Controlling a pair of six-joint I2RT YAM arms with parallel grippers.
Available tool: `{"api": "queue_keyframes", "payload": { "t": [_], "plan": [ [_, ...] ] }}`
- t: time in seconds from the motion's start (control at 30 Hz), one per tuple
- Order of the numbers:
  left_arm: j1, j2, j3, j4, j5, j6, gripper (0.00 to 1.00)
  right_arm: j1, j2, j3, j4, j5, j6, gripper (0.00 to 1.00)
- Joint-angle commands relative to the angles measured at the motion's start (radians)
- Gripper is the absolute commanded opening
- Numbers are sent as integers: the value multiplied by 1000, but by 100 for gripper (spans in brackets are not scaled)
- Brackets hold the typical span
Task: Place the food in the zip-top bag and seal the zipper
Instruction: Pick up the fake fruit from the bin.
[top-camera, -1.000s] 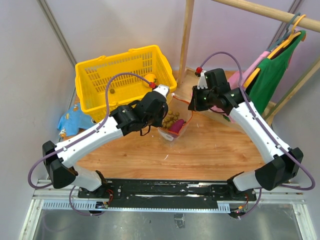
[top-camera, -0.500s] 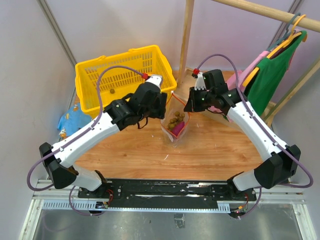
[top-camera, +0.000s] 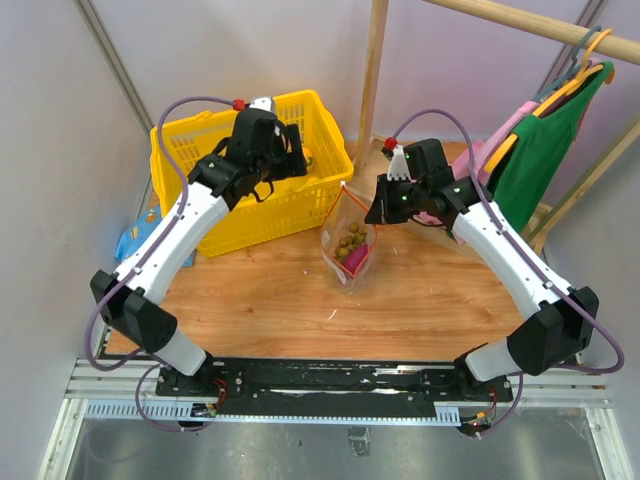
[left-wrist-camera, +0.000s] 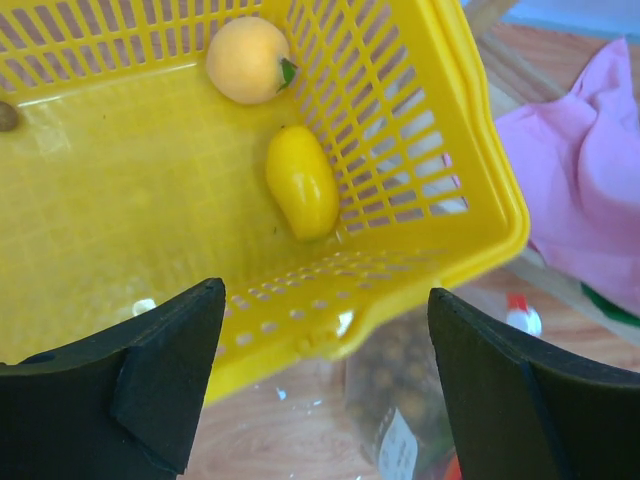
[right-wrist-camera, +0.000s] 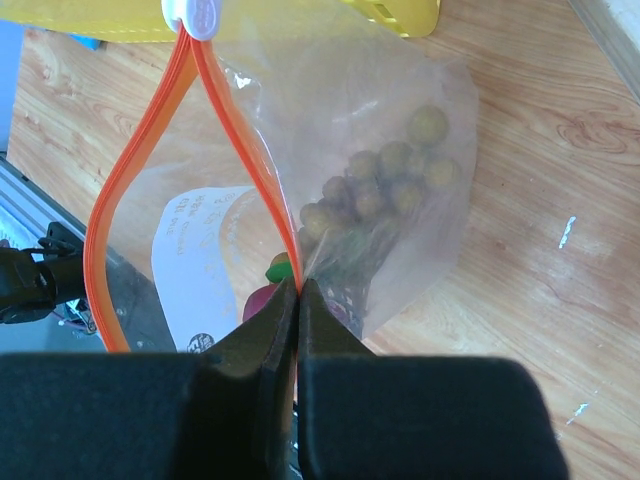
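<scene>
Clear zip-top bag (top-camera: 350, 245), grapes (right-wrist-camera: 385, 185) inside, stands mid-table w/ mouth gaping; my R gripper (right-wrist-camera: 298, 290) is pinched tight on its orange zipper (right-wrist-camera: 248, 132). An oblong yellow fruit (left-wrist-camera: 302, 187), prob. next, lies in the yellow basket (left-wrist-camera: 480, 180) straight ahead of my L gripper (left-wrist-camera: 325, 292), jaws spread wide. Its long axis points away from them, and L arm is nearer.

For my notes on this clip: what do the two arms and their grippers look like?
Both the left arm and right arm have white shells with black joint housings. A purple cable loops along each, ending in a red connector near the wrist. The left gripper and right gripper have broad matte black fingers. No markings readable.
</scene>
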Motion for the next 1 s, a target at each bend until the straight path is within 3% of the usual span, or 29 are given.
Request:
{"api": "queue_keyframes", "payload": {
  "t": [0.0, 0.2, 0.47, 0.97],
  "plan": [
    [73, 112, 66, 28, 107, -59, 87, 14, 4, -21, 21, -18, 9, 1],
    [146, 294, 163, 18, 159, -148, 89, 16, 3, -36, 32, -30, 15, 1],
    [166, 555, 338, -15, 213, -204, 93, 19, -4, -54, 39, -31, 21, 0],
    [168, 712, 258, 84, 320, -262, 92, 19, -20, -79, 39, -25, 21, 1]
  ]
}}
